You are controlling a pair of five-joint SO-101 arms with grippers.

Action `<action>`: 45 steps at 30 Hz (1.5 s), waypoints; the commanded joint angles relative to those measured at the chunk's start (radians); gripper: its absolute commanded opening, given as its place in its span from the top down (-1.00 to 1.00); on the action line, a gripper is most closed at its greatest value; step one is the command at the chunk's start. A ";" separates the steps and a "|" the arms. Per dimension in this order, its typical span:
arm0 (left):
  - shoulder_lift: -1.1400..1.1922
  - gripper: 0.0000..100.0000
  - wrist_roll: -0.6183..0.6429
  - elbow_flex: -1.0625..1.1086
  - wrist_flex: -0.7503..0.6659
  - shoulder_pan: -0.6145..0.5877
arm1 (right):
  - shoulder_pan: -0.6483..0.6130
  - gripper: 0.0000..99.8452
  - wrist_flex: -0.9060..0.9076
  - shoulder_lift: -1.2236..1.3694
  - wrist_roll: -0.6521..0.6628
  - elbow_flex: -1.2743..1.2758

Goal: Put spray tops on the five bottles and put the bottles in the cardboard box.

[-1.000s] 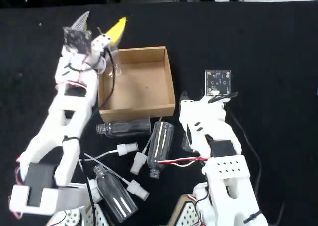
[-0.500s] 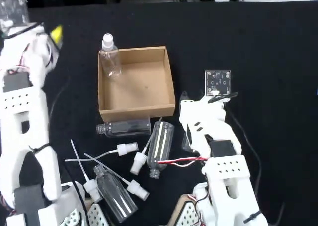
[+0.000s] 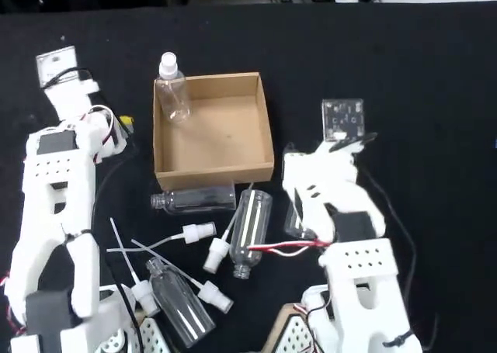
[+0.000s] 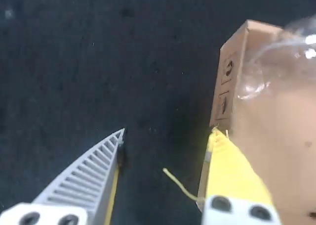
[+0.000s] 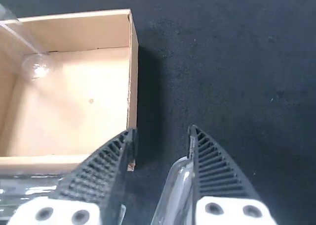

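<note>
Left jaws [image 4: 168,136]: set wide apart with nothing between them, over bare black counter [image 3: 419,74] just left of the cardboard box; the yellow jaw is close beside the box's outer corner.

Left arm [image 3: 58,182]: white, running up the left side of the counter in the high view.

Spray tops: four lie loose in front of the box, each with its thin tube, at [image 3: 142,293], [image 3: 198,232], [image 3: 211,293] and [image 3: 217,254].

Capped bottle [image 3: 171,89]: clear, with a white spray top on; it stands upright inside the box, in the far left corner.

Cardboard box [image 3: 213,169]: open-topped, in the middle of the counter, holding the capped bottle.

Uncapped bottles: three clear ones lie on their sides. One [image 3: 194,200] is right along the box's front wall, one [image 3: 250,230] just right of it points away from the box, and one [image 3: 178,299] is near the front edge among the spray tops.

Right jaws [image 5: 161,131]: partly open and pointing past the box's near right corner. A fourth clear bottle [image 5: 170,200] lies on the counter below them, touching neither jaw.

Right arm [image 3: 349,252]: white, to the right of the box.
</note>
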 commanded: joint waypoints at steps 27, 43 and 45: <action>0.110 0.57 0.149 0.225 -0.236 0.016 | -0.172 0.69 0.158 0.719 -0.011 -0.638; 0.110 0.57 0.152 0.245 -0.273 0.018 | -0.169 0.60 0.052 0.903 0.048 -0.634; 0.110 0.57 0.150 0.245 -0.273 0.018 | -0.167 0.63 0.052 0.921 0.063 -0.634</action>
